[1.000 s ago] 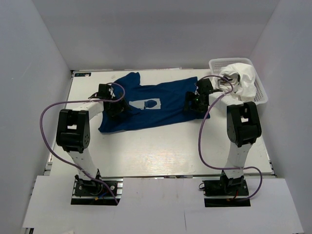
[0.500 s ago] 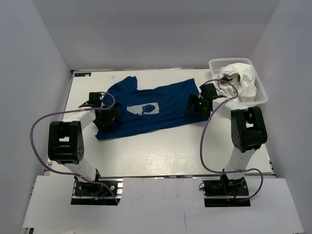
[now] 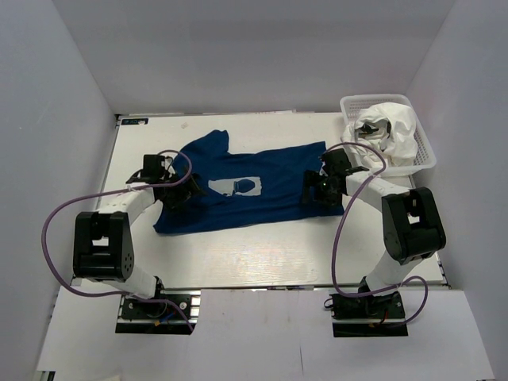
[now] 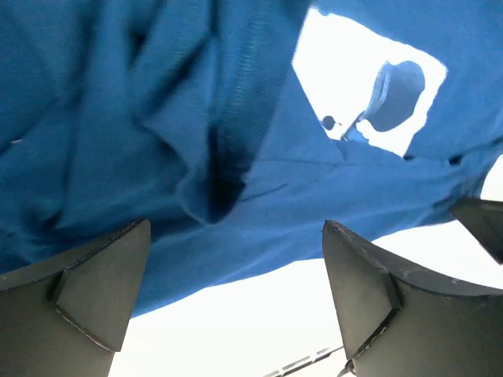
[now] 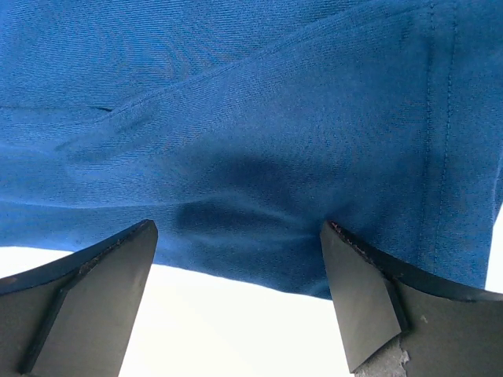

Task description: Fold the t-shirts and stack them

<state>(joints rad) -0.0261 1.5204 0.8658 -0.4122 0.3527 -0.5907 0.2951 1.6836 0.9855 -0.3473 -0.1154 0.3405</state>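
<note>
1. Between the two pairs of fingers, the navy blue t-shirt [image 3: 262, 171] is lying spread chest-up on the white table [image 3: 270, 246]. Its length is running from one gripper across to the other.
2. The pale square print [image 3: 236, 186] is sitting on the shirt's chest, nearer the left gripper's fingers than the right's. In the left wrist view it [image 4: 377, 86] is showing beyond the right-hand finger.
3. The left gripper [image 3: 176, 190] is sitting at the shirt's sleeve end. Its fingers [image 4: 94, 290] are standing spread wide and pinching nothing. Rumpled folds of blue cloth are lying just ahead of the fingertips, with bare table showing below them. Whether the tips are touching the cloth cannot be told.
4. The right gripper [image 3: 313, 189] is sitting at the shirt's opposite end. Its fingers [image 5: 369, 290] are likewise standing spread apart with nothing pinched. Smooth cloth is filling the view ahead of them, and its near edge is lying just short of the fingertips.
5. The white t-shirt [image 3: 393, 131] is lying bunched in the white lattice basket [image 3: 426, 155], beyond the right gripper's fingers and off to their outer side, apart from the navy shirt.
</note>
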